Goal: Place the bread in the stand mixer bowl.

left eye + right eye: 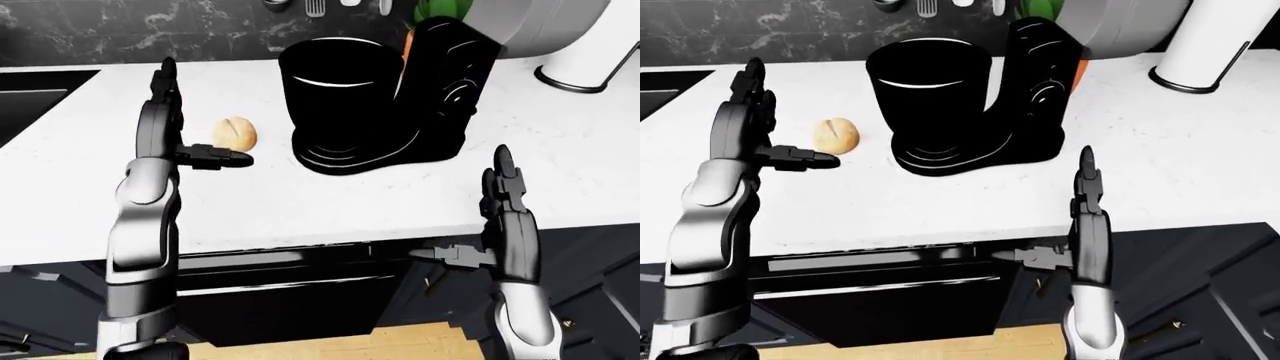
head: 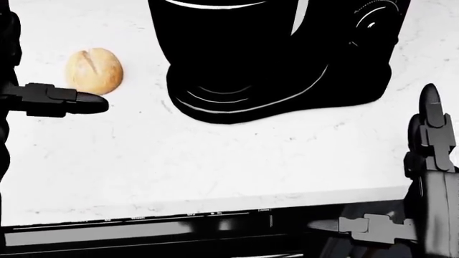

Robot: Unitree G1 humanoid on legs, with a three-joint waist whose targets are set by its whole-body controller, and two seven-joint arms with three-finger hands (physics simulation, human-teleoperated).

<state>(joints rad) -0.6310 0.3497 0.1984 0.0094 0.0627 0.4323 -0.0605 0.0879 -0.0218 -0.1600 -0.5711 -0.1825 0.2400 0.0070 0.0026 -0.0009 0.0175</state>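
Observation:
A round tan bread roll (image 2: 94, 70) with a slit on top lies on the white marble counter (image 2: 215, 161), left of the black stand mixer (image 1: 440, 97). The mixer's black bowl (image 1: 335, 86) stands upright on the mixer base. My left hand (image 1: 195, 124) hovers open just left of and below the roll, thumb (image 2: 64, 100) pointing toward it, not touching. My right hand (image 1: 490, 217) is open with fingers up, at the counter's near edge, below and right of the mixer.
A dark sink (image 1: 30, 94) is set into the counter at far left. A white cylinder base (image 1: 1200, 52) stands at upper right. Dark cabinets (image 1: 290, 292) run below the counter edge. Utensils and greenery show behind the mixer.

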